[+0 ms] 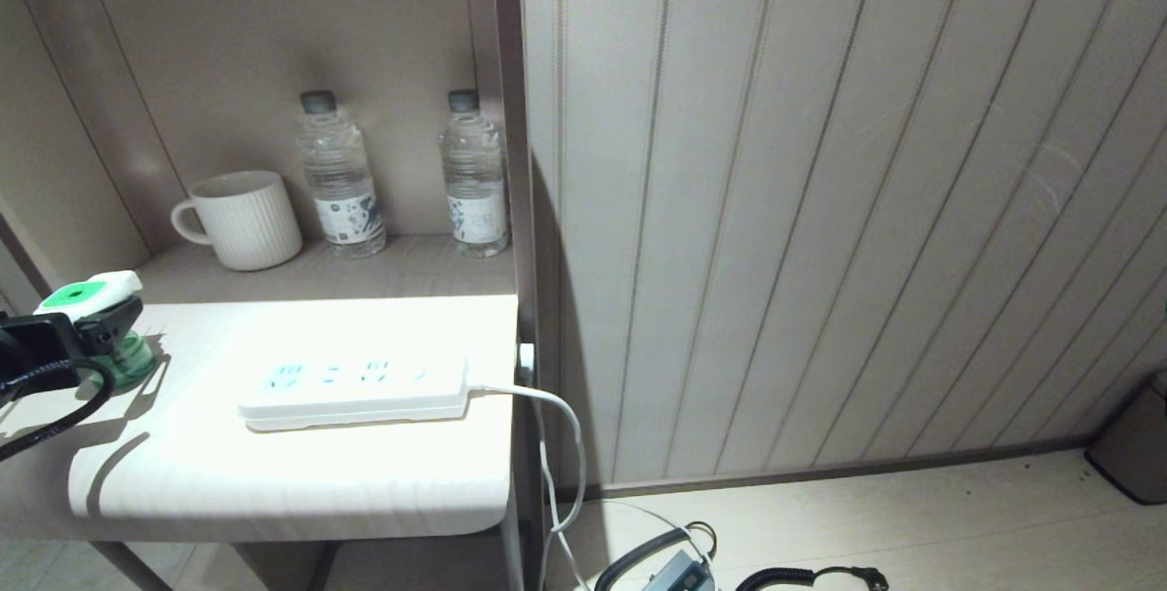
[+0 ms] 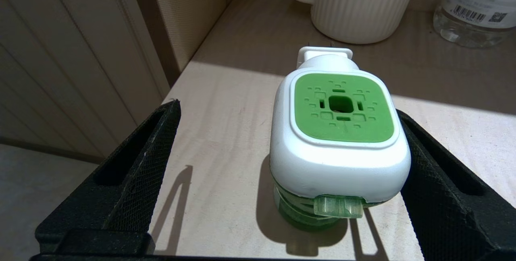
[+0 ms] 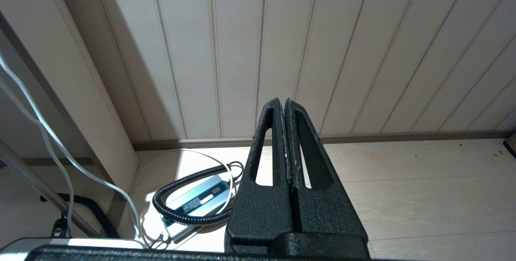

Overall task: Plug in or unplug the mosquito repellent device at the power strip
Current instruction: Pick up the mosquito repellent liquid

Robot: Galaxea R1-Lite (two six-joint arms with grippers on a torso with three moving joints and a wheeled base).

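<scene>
Shelf [image 1: 301,482]: two bottles [image 1: 339,176], one mug [image 1: 242,219].

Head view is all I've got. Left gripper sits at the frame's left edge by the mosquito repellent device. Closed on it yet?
Observer: No. In the left wrist view the left gripper is open, the mosquito repellent device standing between its fingers, close to one finger.
Operator: Plug side?
Observer: A white plug block sticks out of the cap's far side, towards the mug.
Operator: Right arm? Not in my frame.
Observer: The right gripper is shut and empty, hanging over the floor by the panelled wall.
</scene>
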